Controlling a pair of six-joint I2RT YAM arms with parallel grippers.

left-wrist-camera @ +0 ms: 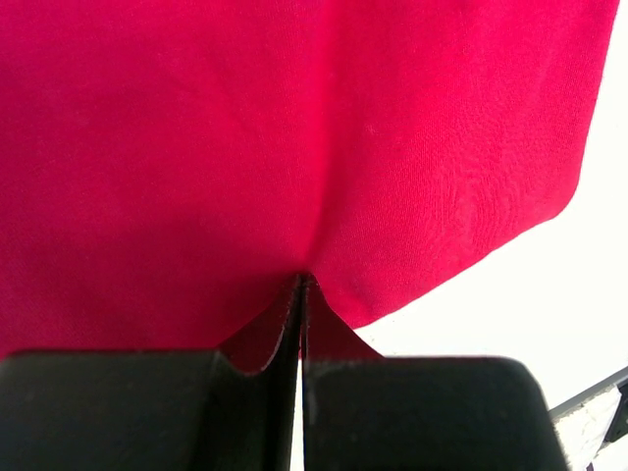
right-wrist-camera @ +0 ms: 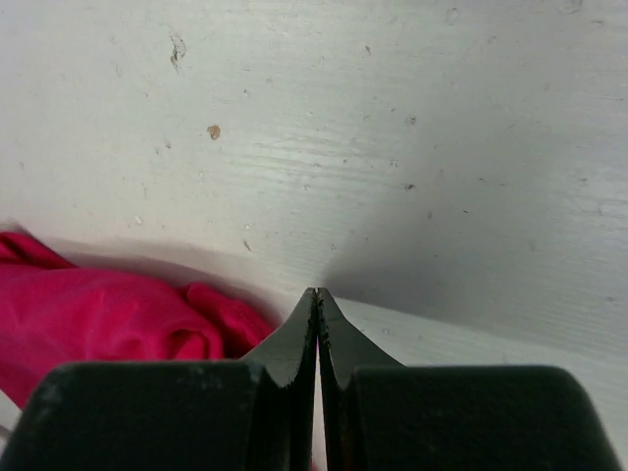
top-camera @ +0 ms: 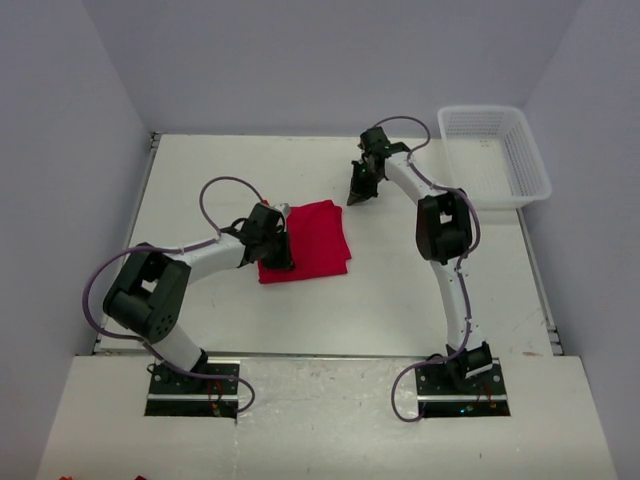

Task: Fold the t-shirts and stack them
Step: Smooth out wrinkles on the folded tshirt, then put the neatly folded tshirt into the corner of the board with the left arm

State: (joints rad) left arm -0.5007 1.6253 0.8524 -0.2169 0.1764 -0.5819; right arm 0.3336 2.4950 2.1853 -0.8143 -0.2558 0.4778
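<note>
Top external: folded red t-shirt (top-camera: 310,240), roughly square.

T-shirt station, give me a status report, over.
Left gripper shut, pinching the red t-shirt at its left edge. Right gripper shut, empty, off the cloth past its far right corner. White basket far right, out of the way.

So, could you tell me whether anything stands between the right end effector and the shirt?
Nothing visible does. Only bare table lies between the right end effector and the shirt; the basket sits beyond, at the far right corner.
</note>
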